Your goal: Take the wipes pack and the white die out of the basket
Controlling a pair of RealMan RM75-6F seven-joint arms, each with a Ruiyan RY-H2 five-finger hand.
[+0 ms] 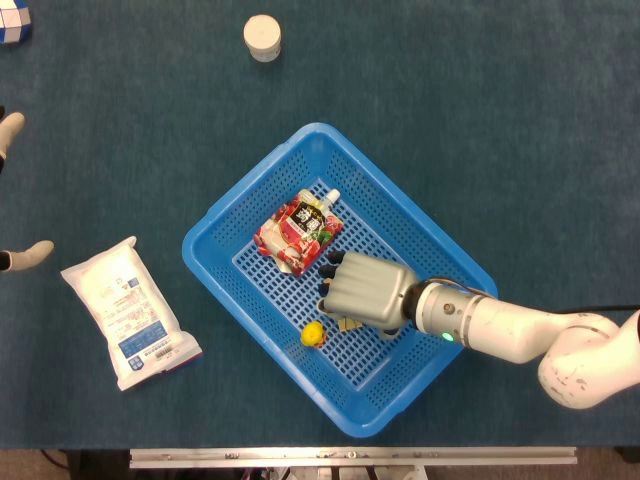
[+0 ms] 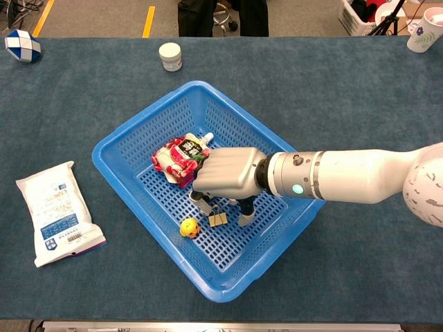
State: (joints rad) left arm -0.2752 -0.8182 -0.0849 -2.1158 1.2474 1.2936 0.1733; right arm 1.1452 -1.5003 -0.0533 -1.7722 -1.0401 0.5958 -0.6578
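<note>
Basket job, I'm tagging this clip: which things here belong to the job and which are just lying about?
Job: wipes pack, already on the table; blue basket; right robot hand reaching inside; the white die is hidden.
Lying about: red pouch, yellow ball, binder clip, white jar.

The light is bright and even, and it seems to come from above. Shadows are soft and short: a dark patch sits under the right hand (image 2: pixel 228 176) on the floor of the blue basket (image 2: pixel 124 138), and a thin one runs along the edge of the wipes pack (image 1: pixel 128 312). The white arm shell has a mild shine, without hard glare. Both views are sharp, with no motion blur. The dark blue table (image 1: pixel 500 120) looks slightly darker toward the corners.
</note>
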